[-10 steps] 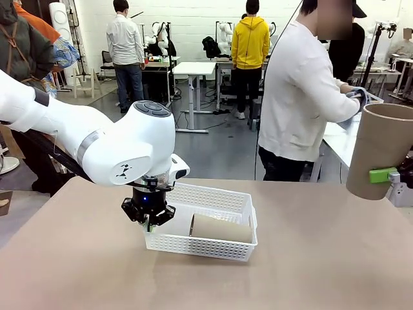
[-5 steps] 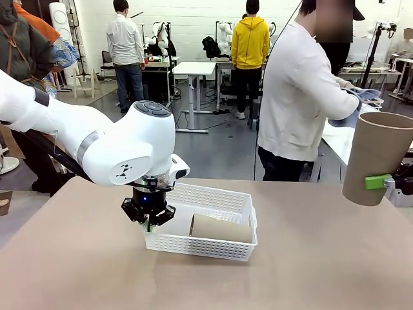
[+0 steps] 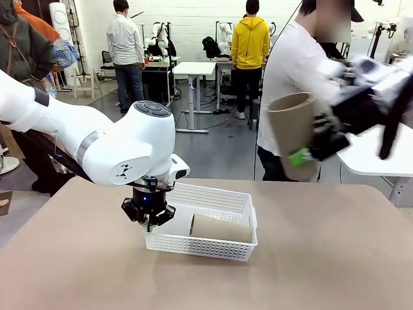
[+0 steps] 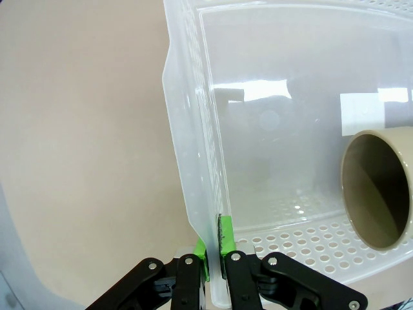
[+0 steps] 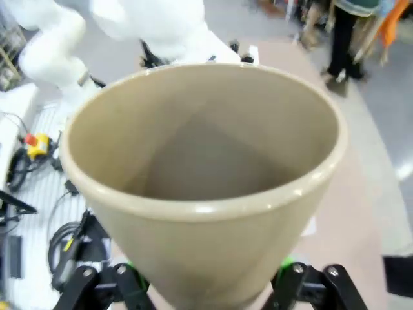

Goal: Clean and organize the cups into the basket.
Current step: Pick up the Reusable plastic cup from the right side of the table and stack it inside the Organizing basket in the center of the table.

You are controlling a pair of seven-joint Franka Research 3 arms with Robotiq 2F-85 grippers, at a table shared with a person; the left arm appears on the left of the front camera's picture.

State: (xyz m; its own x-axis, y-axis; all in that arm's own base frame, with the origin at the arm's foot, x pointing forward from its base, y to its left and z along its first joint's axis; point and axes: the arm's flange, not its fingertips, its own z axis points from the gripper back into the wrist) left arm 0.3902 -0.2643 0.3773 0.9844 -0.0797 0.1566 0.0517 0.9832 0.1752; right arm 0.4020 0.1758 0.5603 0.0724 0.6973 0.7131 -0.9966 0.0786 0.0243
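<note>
A white mesh basket point(image 3: 219, 200) sits mid-table with one tan cup point(image 3: 221, 228) lying on its side inside, open mouth visible in the left wrist view point(image 4: 377, 189). My left gripper point(image 3: 149, 216) is shut on the basket's left rim point(image 4: 193, 161), green pads point(image 4: 223, 237) pinching the wall. My right gripper point(image 3: 303, 155) is in the air at the right, blurred by motion, shut on a second tan cup point(image 3: 292, 129) held upright with its mouth up; this cup point(image 5: 206, 194) fills the right wrist view between the fingers.
The tan tabletop point(image 3: 322, 258) lies bare around the basket. A person in a white top point(image 3: 293, 97) stands at the far side behind the raised cup. Other people and tables stand farther back.
My right arm has swung left from the picture's right edge toward the middle, carrying the tan cup. The left gripper and the basket have stayed still.
</note>
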